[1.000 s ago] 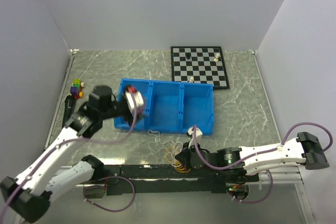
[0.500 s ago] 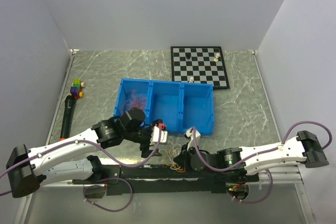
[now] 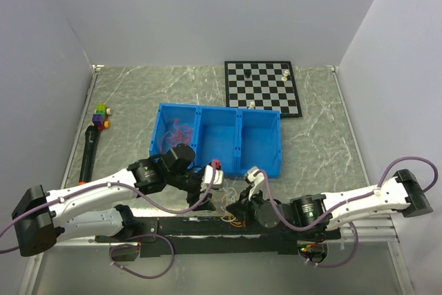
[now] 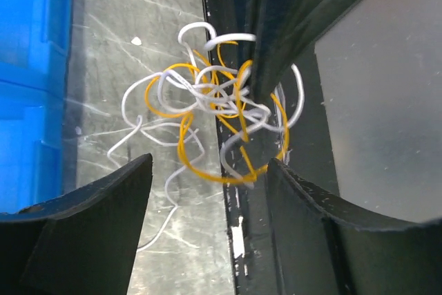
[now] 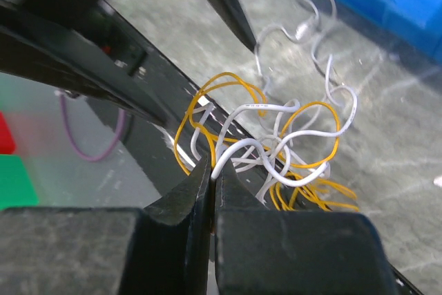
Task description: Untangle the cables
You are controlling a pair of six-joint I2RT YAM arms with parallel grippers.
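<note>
Right hand point(image 5: 210, 170) clamped on white strand of cables point(image 4: 221, 119) at worktop point(image 3: 318, 136) near edge; left hand point(image 4: 207, 170) apart (just over them).

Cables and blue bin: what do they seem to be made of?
The cables look like thin wire in smooth, slightly glossy white and yellow-orange insulation, probably plastic; they hold springy loops. The blue bin looks like moulded plastic: one uniform colour, built-in dividers, a faint sheen.

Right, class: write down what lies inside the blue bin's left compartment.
A thin red-pink wire clump lies in the blue bin's left compartment. The left arm covers that compartment's near edge, so anything there is hidden.
</note>
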